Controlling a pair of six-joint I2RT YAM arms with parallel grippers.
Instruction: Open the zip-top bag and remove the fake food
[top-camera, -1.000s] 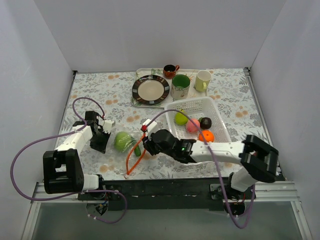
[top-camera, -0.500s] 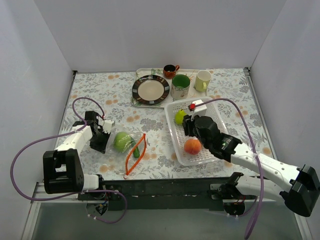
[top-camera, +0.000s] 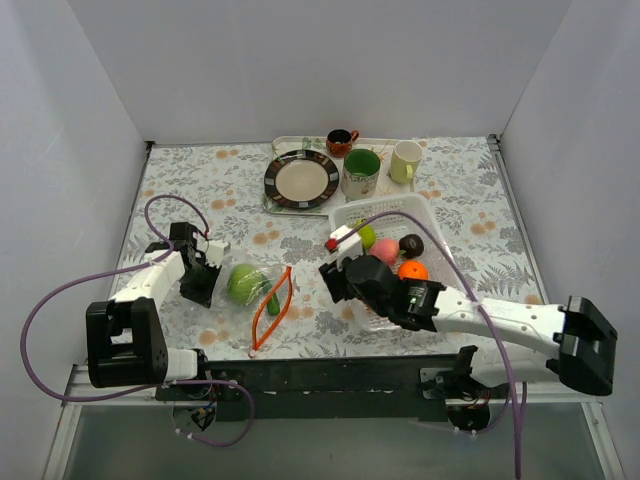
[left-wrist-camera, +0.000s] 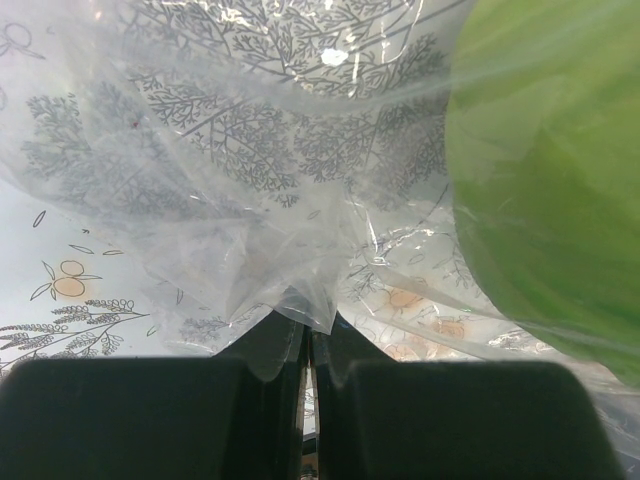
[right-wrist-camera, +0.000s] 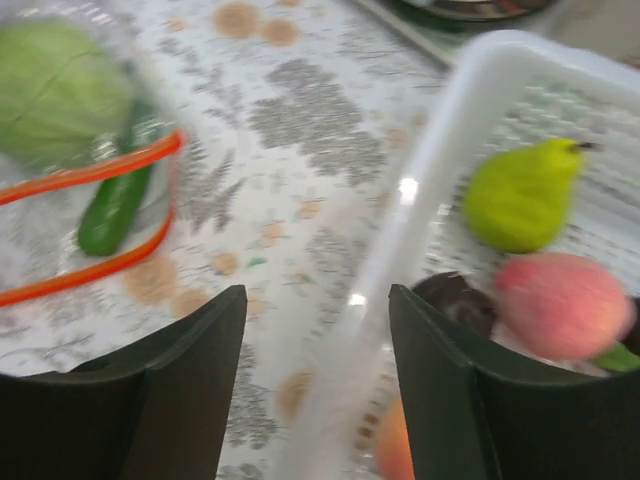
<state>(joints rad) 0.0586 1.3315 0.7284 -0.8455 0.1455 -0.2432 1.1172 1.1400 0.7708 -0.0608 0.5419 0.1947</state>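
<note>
The clear zip-top bag (top-camera: 255, 292) lies on the table, its orange-red zip strip (top-camera: 272, 303) gaping open toward the right. A green cabbage (top-camera: 243, 283) and a small dark green piece (top-camera: 274, 304) lie inside. My left gripper (top-camera: 200, 277) is shut on the bag's closed end; the left wrist view shows the plastic (left-wrist-camera: 300, 300) pinched between the fingers and the cabbage (left-wrist-camera: 545, 190) just beyond. My right gripper (top-camera: 333, 283) is open and empty above the left rim of the white basket (top-camera: 400, 203). The right wrist view shows the gripper (right-wrist-camera: 318, 340), zip strip (right-wrist-camera: 90, 170) and cabbage (right-wrist-camera: 60, 90).
The basket (right-wrist-camera: 420, 190) holds a pear (right-wrist-camera: 520, 195), a pink peach (right-wrist-camera: 565, 305), a dark round piece (right-wrist-camera: 455, 300) and an orange (top-camera: 412, 270). At the back stand a tray with a plate (top-camera: 301, 179), a green mug (top-camera: 361, 172), a cream mug (top-camera: 405, 160) and a small red cup (top-camera: 341, 141).
My right gripper left the bag's mouth, swung right over the basket, and has come back to the basket's left rim. The left arm and the bag have not moved.
</note>
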